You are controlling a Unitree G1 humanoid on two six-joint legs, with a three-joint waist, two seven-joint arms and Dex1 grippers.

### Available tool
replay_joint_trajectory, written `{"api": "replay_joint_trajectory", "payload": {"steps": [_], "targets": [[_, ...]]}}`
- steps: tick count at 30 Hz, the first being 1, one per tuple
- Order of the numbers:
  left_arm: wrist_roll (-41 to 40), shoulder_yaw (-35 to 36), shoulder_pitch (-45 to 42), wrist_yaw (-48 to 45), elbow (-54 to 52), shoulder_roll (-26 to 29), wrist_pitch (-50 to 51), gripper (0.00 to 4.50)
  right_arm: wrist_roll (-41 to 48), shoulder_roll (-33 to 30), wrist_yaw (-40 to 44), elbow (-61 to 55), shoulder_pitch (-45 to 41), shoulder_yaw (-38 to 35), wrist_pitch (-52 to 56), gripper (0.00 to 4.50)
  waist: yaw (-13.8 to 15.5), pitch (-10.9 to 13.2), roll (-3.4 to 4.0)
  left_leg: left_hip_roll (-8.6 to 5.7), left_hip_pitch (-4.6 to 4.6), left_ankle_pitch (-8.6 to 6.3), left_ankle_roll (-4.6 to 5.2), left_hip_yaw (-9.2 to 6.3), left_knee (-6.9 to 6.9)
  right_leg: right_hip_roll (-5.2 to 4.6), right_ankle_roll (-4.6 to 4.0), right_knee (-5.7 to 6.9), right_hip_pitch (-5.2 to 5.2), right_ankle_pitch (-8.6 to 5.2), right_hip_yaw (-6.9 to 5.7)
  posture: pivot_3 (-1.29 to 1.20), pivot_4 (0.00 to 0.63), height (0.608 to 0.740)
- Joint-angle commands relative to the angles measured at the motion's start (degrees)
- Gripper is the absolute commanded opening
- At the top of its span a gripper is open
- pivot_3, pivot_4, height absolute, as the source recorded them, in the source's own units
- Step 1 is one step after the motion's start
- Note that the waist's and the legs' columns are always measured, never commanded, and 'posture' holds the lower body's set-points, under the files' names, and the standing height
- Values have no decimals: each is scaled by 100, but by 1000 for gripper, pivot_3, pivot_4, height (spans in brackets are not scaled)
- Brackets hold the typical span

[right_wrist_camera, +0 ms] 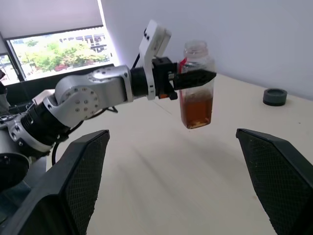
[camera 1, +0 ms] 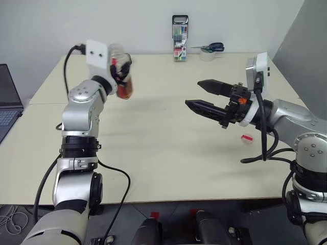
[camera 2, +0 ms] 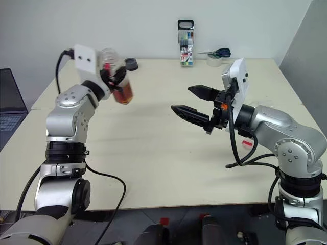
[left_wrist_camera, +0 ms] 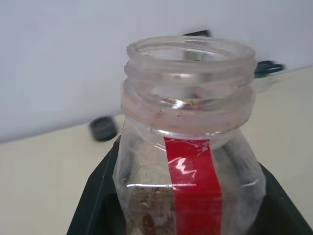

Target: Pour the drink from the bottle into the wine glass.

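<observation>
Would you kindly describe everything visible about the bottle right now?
The bottle is small, clear plastic, squarish, with a red label strip down one side. Its threaded neck is open, with no cap on. Reddish-brown drink fills roughly its lower half. It is upright in the air above the table, clamped about its middle by the left end effector, touching nothing else.

An office: pale desk (camera 1: 168,153), laptop (camera 1: 7,104), marker set (camera 1: 180,38), scissors (camera 1: 209,47).
</observation>
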Motion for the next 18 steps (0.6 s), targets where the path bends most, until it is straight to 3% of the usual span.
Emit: {"api": "replay_joint_trajectory", "payload": {"steps": [1, 18], "targets": [[-203, 368, 228, 182, -189, -162, -293, 1825, -49, 189, -17, 8, -278, 64, -225, 4433, 17, -1, -3, 0, -3, 0, 0, -3, 1, -1, 0, -1, 0, 0, -5, 0, 150, 740], [-285, 378, 435, -616, 1319, -174, -1595, 1825, -476, 207, 103, -103, -206, 289, -389, 4433, 31, -5, -18, -4, -13, 0, -1, -11, 4, -9, -1, -3, -2, 1, -19, 0, 150, 740]]}}
